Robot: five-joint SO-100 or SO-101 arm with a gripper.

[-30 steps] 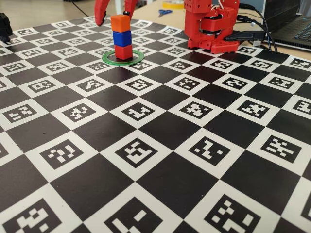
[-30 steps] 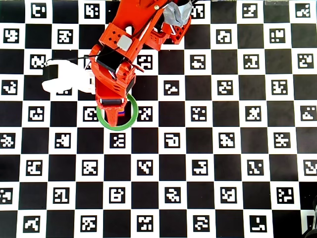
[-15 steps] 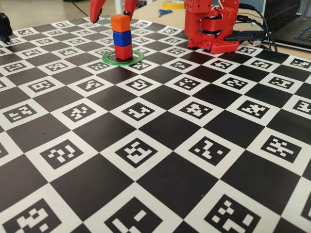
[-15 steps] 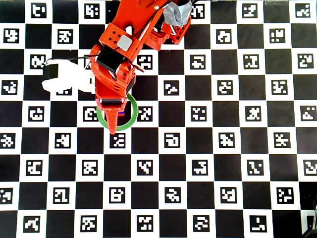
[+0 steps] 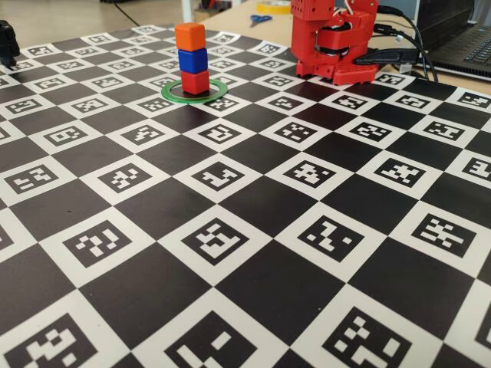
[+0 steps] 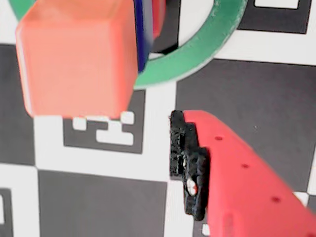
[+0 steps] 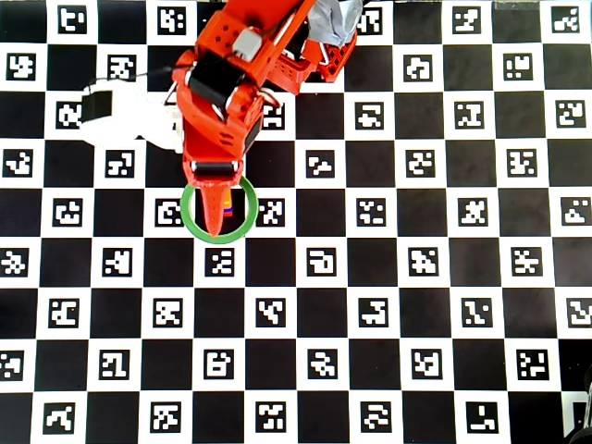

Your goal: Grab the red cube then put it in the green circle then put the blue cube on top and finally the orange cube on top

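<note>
In the fixed view the red cube (image 5: 196, 82) sits inside the green circle (image 5: 217, 90), with the blue cube (image 5: 192, 60) on it and the orange cube (image 5: 189, 36) on top. There the red arm's base stands at the back right, apart from the stack. In the overhead view the gripper (image 7: 219, 208) hangs over the green circle (image 7: 193, 220) and hides most of the stack. The wrist view looks down on the orange cube (image 6: 76, 54), slivers of the blue cube (image 6: 140, 34) and the green circle (image 6: 197, 54). One red finger's black pad (image 6: 187, 163) shows, with nothing beside it.
The table is a black-and-white checkerboard mat with printed markers (image 5: 219, 176). A laptop (image 5: 468, 46) and cables lie at the back right of the fixed view, and scissors (image 5: 259, 19) behind the mat. A white unit (image 7: 120, 111) sits left of the arm in the overhead view.
</note>
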